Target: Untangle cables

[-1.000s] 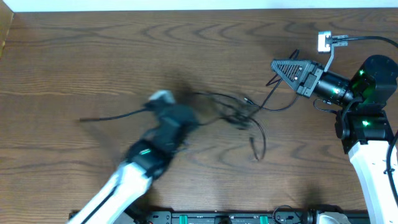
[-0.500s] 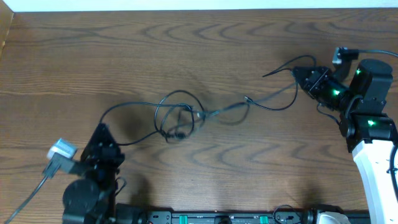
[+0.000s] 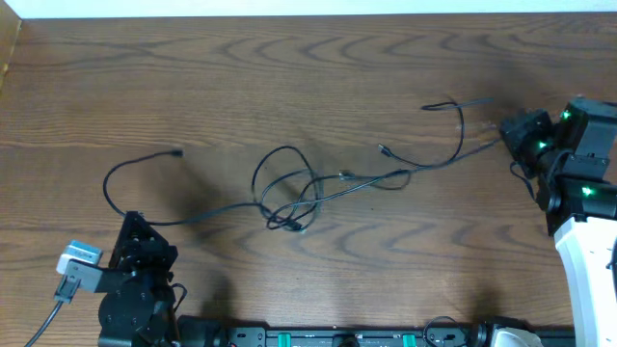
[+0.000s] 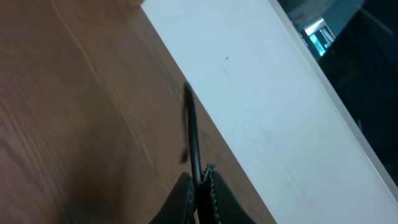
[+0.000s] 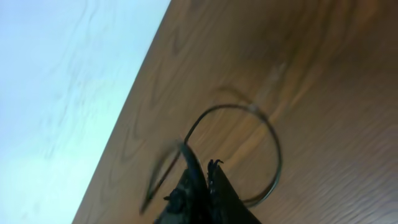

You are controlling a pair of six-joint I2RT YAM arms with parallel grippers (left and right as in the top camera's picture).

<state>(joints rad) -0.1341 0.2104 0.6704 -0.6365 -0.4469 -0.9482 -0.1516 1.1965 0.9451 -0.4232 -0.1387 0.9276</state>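
Mid pull-apart: left gripper (image 4: 200,177) and right gripper (image 5: 204,174) jaws clamp the thin black cables (image 3: 287,214); next, release them

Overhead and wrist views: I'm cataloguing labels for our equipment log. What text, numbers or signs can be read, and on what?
None can be read. The table and cables show no print; the pale block on the left arm is too small to tell.
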